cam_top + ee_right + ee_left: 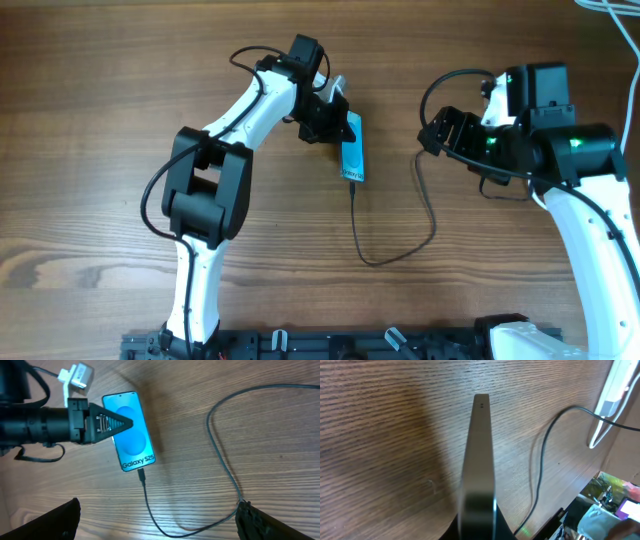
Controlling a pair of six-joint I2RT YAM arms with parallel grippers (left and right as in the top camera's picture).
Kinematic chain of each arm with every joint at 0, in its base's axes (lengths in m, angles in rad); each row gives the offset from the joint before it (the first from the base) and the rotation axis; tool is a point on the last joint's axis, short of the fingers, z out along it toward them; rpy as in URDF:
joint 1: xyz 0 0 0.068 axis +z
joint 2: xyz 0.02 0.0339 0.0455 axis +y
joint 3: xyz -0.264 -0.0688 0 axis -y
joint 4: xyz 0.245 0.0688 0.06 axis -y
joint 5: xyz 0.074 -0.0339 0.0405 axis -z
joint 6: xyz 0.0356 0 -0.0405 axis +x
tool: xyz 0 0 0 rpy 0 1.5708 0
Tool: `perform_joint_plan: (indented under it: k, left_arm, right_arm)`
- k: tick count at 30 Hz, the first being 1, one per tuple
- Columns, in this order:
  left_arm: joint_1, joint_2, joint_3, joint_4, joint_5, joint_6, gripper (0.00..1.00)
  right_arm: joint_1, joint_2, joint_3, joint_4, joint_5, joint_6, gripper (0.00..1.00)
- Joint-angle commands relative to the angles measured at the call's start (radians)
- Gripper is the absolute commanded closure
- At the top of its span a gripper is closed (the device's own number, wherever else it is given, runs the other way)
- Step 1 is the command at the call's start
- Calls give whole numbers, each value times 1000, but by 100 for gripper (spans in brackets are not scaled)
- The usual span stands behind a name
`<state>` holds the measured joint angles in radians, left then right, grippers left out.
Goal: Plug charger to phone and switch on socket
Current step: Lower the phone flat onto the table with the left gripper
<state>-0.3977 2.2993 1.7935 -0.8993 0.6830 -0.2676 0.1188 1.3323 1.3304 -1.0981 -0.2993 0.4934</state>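
Note:
The phone (355, 156) has a cyan screen with "Galaxy S25" text and lies mid-table; it also shows in the right wrist view (131, 435). My left gripper (338, 124) is shut on its far end, and the left wrist view shows the phone edge-on (479, 455) between the jaws (479, 532). The charger's thin black cable (372, 258) ends in a small plug (142, 476) that sits in the phone's near end. The cable loops round to my right gripper (436, 138), which is open (157, 506), with the cable passing by one fingertip. The socket strip shows at the top right of the left wrist view.
The left wrist camera on its white bracket shows just beyond the phone, partly hidden behind the left gripper in the overhead view (341, 84). A thick white cable (612, 22) runs along the far right corner. The arm bases stand at the table's front edge.

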Motion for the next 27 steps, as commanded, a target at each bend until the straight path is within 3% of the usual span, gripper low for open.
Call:
perform_joint_plan:
  k: [1, 15, 24, 27]
  left_arm:
    - [-3, 49, 6, 3, 31, -2, 96]
    - [-3, 57, 6, 39, -3, -1, 95]
    - [-3, 57, 6, 22, -45, -2, 89]
    - [-3, 57, 6, 16, -63, -2, 82]
  right_arm:
    - [8, 11, 3, 5, -16, 6, 0]
    - [8, 11, 3, 18, -16, 3, 0]
    - [8, 11, 3, 7, -15, 0, 0]
    - [8, 11, 3, 4, -15, -6, 0]
